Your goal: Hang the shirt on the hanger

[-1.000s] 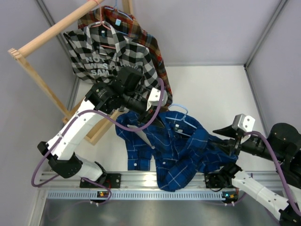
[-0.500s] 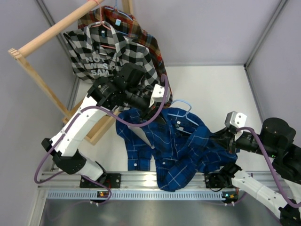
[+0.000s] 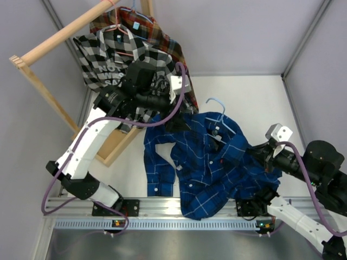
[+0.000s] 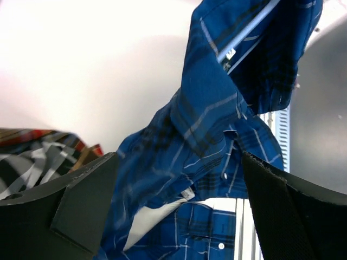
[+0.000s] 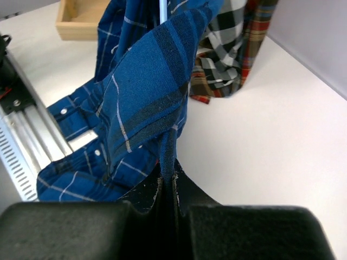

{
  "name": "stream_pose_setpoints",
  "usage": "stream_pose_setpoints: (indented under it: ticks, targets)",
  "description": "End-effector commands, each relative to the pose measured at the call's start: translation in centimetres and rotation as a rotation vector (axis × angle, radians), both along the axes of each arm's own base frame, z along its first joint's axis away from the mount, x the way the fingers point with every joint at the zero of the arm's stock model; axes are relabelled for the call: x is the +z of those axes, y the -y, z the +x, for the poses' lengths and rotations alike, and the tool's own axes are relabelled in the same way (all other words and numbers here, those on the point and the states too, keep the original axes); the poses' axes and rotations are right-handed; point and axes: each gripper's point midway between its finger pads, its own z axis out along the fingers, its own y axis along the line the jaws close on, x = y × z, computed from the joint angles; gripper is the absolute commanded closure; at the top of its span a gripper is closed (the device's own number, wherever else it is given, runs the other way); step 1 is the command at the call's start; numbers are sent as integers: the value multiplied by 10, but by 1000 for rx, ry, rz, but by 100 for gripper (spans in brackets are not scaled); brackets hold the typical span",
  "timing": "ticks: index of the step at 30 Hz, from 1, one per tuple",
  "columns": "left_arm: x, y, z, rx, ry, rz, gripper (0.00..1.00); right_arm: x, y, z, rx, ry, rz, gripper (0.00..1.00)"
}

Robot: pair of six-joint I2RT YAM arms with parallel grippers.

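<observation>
White desk (image 3: 255, 97) underneath. Sprawled across its middle — the shirt (image 3: 209, 168), crumpled, upper part raised. Left hand (image 4: 173, 184) spread wide by the shirt's top-left edge, gripping nothing. Right hand (image 5: 168, 181) pressed together on a fold at the shirt's right side, cloth pinched tight. Hanger (image 3: 214, 99) partly tucked inside the shirt's top, curved hook poking out — pointing away from the arms.

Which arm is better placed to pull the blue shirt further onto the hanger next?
Right. The right gripper is pinched shut on a fold of the shirt, with the hanger hook at its collar; the left gripper hangs open, holding nothing.
</observation>
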Motion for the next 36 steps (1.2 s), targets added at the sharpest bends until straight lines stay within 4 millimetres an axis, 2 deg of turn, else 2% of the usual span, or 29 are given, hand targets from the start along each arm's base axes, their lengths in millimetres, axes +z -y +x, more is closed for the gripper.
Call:
stream_pose_setpoints:
  ticks: [1, 2, 3, 4, 5, 6, 7, 8, 9, 10, 11, 12, 13, 14, 15, 16, 17, 18, 19, 21, 22, 23, 24, 26, 27, 29, 33, 35, 36]
  targets:
    - [44, -18, 10, 158, 127, -100, 2, 40, 8, 17, -117, 124, 141, 100]
    - [40, -23, 14, 201, 130, -89, 2, 42, 8, 18, -128, 121, 160, 100]
    - [46, -34, 14, 271, 135, -100, 2, 43, 8, 19, -133, 121, 170, 100]
    - [48, -47, 32, 411, 167, -83, 2, 43, 5, 19, -125, 114, 182, 100]
    - [42, -56, 37, 478, 164, -70, 2, 48, -1, 18, -103, 113, 212, 100]
    - [53, -70, 31, 547, 168, -105, 2, 48, -9, 18, -70, 101, 214, 100]
    - [57, -83, 36, 628, 188, -120, 2, 49, -20, 12, -6, 79, 231, 100]
    - [44, -89, 35, 660, 173, -106, 2, 56, -26, 12, 21, 83, 254, 100]
    - [41, -95, 32, 698, 154, -125, 2, 55, -36, 15, 47, 57, 253, 100]
    - [37, -112, 27, 765, 172, -161, 2, 63, -45, 12, 98, 59, 279, 100]
    - [59, -125, 19, 801, 214, -235, 2, 62, -50, 12, 115, 30, 284, 100]
    - [30, -129, 20, 857, 150, -229, 2, 68, -59, 16, 134, 20, 303, 100]
    - [27, -140, 18, 913, 148, -266, 2, 75, -64, 14, 162, 15, 322, 100]
    - [41, -164, 6, 988, 187, -372, 2, 81, -67, 16, 167, 17, 338, 100]
    - [31, -170, 1, 1009, 163, -394, 2, 88, -73, 22, 169, 25, 359, 100]
    - [0, -171, 1, 1018, 141, -354, 2, 99, -74, 24, 166, 27, 387, 100]
    - [-2, -178, -12, 1006, 149, -388, 2, 106, -76, 27, 159, 29, 407, 100]
    - [-14, -180, -15, 997, 151, -373, 2, 110, -81, 36, 146, 17, 419, 100]
    - [-45, -178, -15, 993, 129, -318, 2, 131, -81, 38, 136, 37, 469, 100]
    - [-61, -182, -29, 955, 135, -338, 2, 160, -85, 45, 132, 67, 507, 100]
    - [-84, -181, -30, 951, 116, -315, 2, 171, -85, 50, 114, 80, 525, 100]
    - [-83, -182, -35, 944, 110, -349, 2, 181, -84, 53, 103, 94, 538, 100]
    - [-70, -181, -51, 884, 122, -433, 2, 199, -87, 59, 96, 111, 553, 100]
    - [-65, -185, -59, 870, 139, -483, 2, 215, -91, 62, 108, 127, 563, 100]
    - [-60, -192, -64, 883, 153, -520, 2, 230, -97, 67, 118, 137, 569, 100]
    - [-61, -195, -63, 895, 161, -528, 2, 239, -105, 68, 154, 128, 563, 100]
    - [-62, -194, -59, 908, 161, -524, 2, 276, -115, 76, 180, 167, 604, 100]
    - [-64, -200, -51, 965, 163, -511, 2, 286, -122, 81, 195, 164, 618, 100]
    - [-66, -204, -48, 995, 164, -506, 2, 303, -118, 73, 213, 194, 647, 100]
